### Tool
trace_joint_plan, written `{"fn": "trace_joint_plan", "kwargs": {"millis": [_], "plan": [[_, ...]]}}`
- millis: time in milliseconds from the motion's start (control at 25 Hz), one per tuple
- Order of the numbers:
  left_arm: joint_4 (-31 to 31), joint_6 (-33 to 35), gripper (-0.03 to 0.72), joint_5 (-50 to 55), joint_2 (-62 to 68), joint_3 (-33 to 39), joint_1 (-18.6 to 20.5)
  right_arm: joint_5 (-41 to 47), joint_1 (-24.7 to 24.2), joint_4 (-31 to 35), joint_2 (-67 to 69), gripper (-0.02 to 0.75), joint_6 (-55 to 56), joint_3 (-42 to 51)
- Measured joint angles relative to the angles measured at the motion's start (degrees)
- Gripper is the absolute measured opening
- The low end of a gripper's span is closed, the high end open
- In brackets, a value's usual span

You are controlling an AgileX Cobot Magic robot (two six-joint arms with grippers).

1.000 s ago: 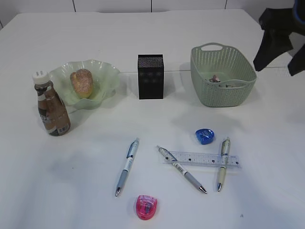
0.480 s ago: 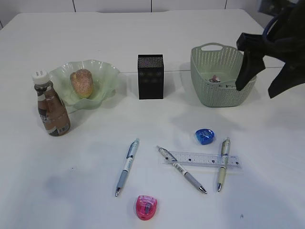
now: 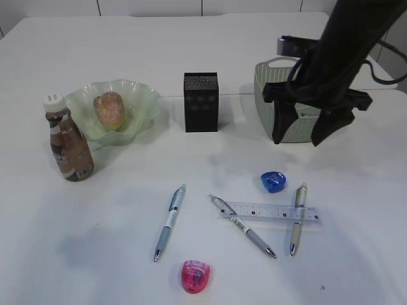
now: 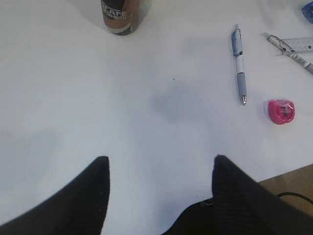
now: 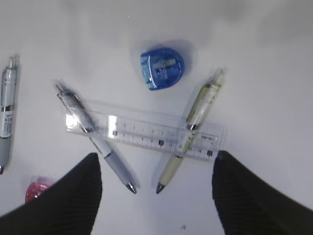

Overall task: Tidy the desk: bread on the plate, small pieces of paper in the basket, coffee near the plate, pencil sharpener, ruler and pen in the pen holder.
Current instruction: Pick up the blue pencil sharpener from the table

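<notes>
The white desk (image 3: 127, 254) fills the frame, and both grippers, left (image 4: 159, 164) and right (image 3: 304, 133), hang open, holding nothing.

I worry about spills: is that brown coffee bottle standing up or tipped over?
Upright. The coffee bottle stands on its base on the desk, white cap on top, beside the green plate.

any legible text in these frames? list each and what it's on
"CAFE": label of the coffee bottle, left wrist view; the smaller line under it is blurred.
Ruler: scale marks and tiny numerals, too small to read.
Pens, both pencil sharpeners, pen holder: no readable text.
</notes>
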Motion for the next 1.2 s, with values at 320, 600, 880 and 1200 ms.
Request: {"fn": "trace_joint_plan", "kwargs": {"millis": [320, 600, 880, 1200], "plan": [[0.11, 0.0, 0.462, 0.67, 0.0, 0.0, 0.0, -0.46, 3.15, -4.94, 7.97, 0.55, 0.8, -9.04], [1.4, 0.0, 0.462, 0.67, 0.0, 0.0, 0.0, -0.57, 3.25, -7.53, 12.08, 0.55, 1.54, -9.81], [1.54, 0.0, 0.462, 0.67, 0.0, 0.0, 0.0, -0.67, 3.25, -7.86, 13.52, 0.55, 1.54, -9.81], [1.54, 0.0, 0.462, 0.67, 0.0, 0.0, 0.0, -0.77, 4.31, -8.36, 16.23, 0.55, 1.56, -9.81]]}}
